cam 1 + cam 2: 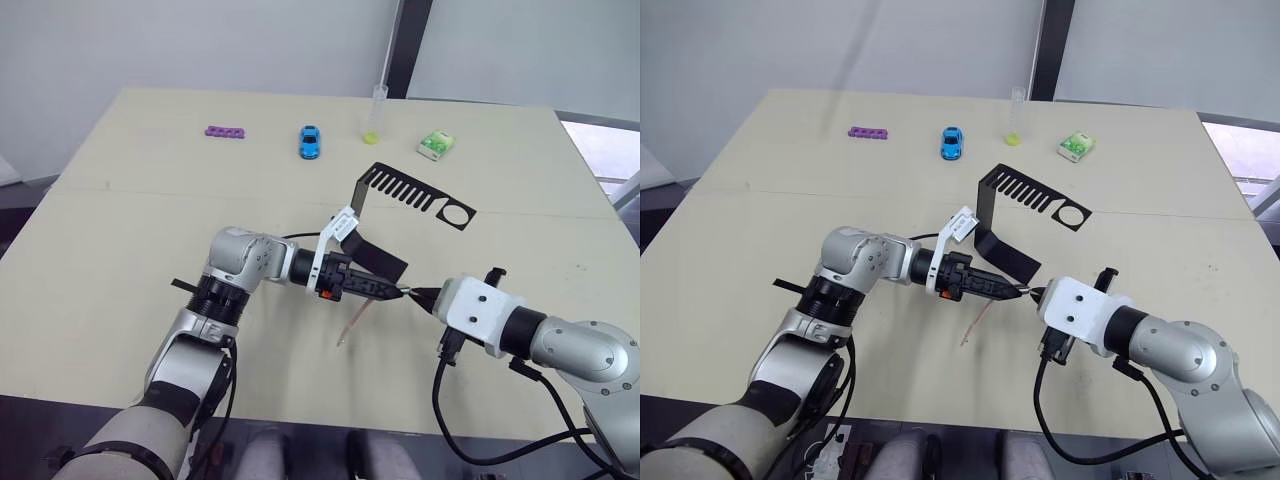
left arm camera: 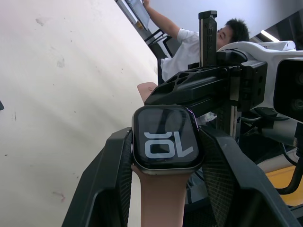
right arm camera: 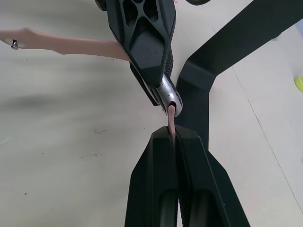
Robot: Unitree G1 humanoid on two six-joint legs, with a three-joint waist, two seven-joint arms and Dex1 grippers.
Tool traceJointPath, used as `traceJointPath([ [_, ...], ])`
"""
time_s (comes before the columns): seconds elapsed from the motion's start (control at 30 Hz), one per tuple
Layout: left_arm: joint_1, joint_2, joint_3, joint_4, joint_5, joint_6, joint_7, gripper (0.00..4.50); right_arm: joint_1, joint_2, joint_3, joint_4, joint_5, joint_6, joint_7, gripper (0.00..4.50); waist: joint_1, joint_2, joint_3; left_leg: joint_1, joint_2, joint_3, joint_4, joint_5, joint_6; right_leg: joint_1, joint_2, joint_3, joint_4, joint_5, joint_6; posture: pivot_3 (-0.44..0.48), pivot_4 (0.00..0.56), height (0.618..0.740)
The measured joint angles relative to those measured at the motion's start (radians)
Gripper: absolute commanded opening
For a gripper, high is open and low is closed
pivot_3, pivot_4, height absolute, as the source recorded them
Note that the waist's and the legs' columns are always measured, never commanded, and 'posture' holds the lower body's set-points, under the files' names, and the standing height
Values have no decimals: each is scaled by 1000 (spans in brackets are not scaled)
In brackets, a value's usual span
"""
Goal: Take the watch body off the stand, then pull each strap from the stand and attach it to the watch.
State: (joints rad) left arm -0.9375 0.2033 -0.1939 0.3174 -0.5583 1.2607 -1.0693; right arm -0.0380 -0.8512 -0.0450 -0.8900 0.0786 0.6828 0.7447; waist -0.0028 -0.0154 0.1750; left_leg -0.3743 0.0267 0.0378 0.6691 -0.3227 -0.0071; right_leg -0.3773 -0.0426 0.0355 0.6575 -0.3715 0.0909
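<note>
My left gripper (image 1: 388, 290) is shut on the watch body (image 2: 166, 137), a small black case with light digits on its screen, held above the table in front of the stand. One pale pink strap (image 1: 352, 325) is attached to the watch and hangs down toward the tabletop. My right gripper (image 3: 176, 136) meets it from the right, shut on the second strap (image 3: 171, 120), whose end touches the metal edge of the watch body (image 3: 168, 97). The black stand (image 1: 400, 190) stands just behind the grippers, its comb-slotted arm bare.
Along the far edge of the table sit a purple block piece (image 1: 226, 131), a blue toy car (image 1: 310, 141), a clear tube (image 1: 376, 112) with a yellow-green base and a green-white box (image 1: 436, 145). A person (image 2: 199, 38) is beyond the table.
</note>
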Motion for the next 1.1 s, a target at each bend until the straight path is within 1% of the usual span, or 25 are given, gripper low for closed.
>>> traceJointPath([
  [1.1,0,-9,17,0,0,-1,1,1596,-19,0,0,1,0,15,0,0,0,0,0,0,0,0,0,0,0,0,0,0,0,0,0,0,150,740],
])
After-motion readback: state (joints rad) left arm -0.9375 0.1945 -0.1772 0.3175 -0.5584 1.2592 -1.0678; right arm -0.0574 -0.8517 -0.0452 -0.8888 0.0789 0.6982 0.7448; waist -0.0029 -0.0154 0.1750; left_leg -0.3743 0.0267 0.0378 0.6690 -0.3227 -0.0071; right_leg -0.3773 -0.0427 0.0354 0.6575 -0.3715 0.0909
